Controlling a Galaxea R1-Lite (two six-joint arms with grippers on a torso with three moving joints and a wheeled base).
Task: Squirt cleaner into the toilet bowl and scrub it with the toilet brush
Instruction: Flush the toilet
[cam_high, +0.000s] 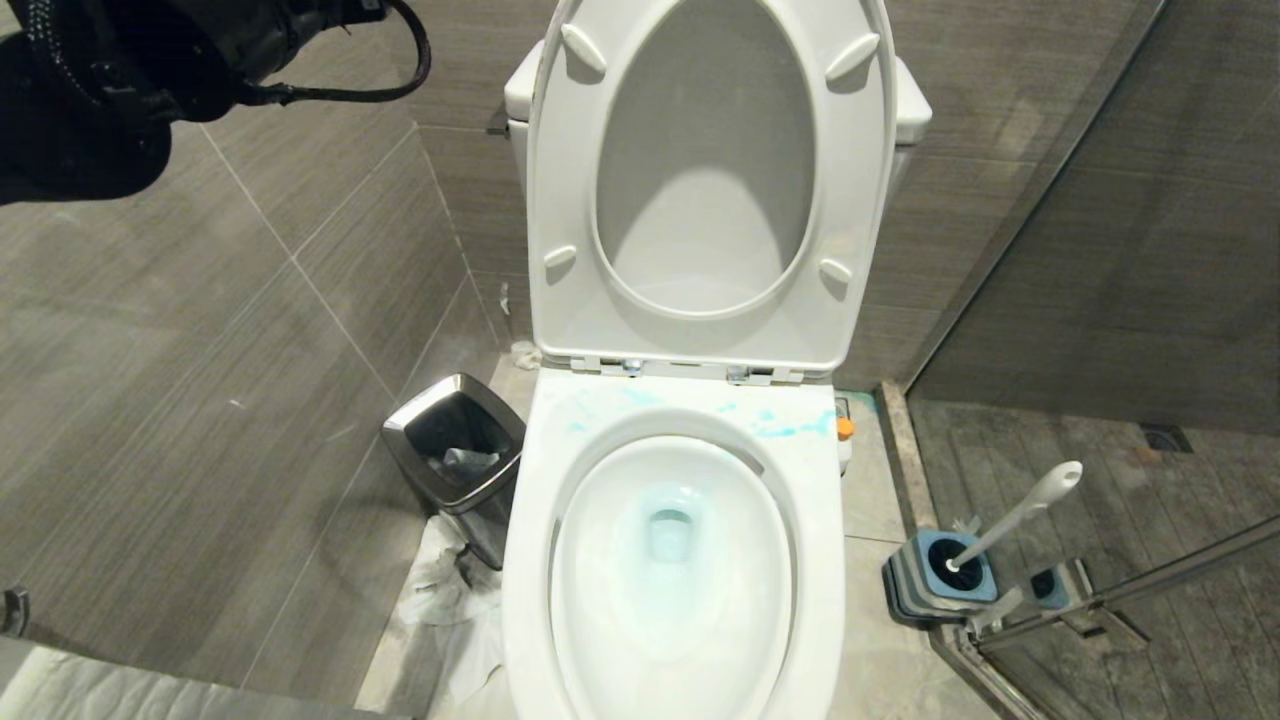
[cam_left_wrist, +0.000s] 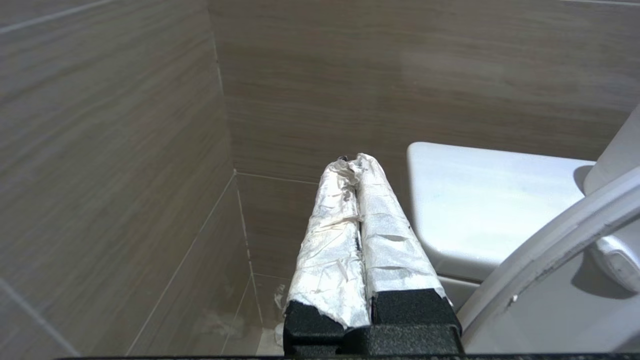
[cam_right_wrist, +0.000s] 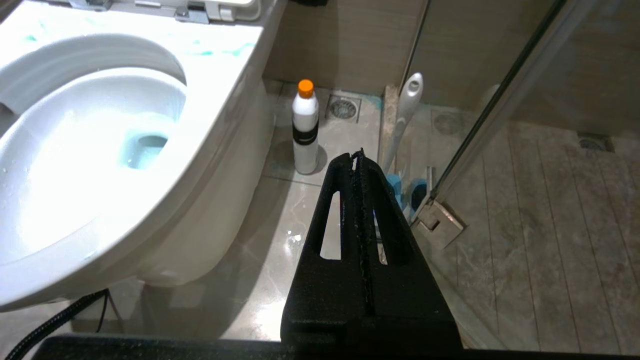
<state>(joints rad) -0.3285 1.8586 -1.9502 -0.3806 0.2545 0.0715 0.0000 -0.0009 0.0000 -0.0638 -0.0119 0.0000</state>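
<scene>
White cleaner (cam_right_wrist: 305, 131) on floor beyond right gripper (cam_right_wrist: 358, 156), jaws clenched empty; left gripper (cam_left_wrist: 357, 162) likewise

Toilet bowl (cam_high: 672, 560) open, blue-stained; cleaner (cam_right_wrist: 305, 127) upright beside it; toilet brush (cam_high: 1010, 520) in holder

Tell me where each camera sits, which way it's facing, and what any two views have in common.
Head view: high up, looking down at the toilet bowl, bin and brush; left arm at the upper left.
Left wrist view: raised by the wall, facing the tank; shut left gripper.
Right wrist view: low, facing the floor, cleaner and brush; shut right gripper.
Shared: head and right wrist views both show bowl, brush and cleaner.
</scene>
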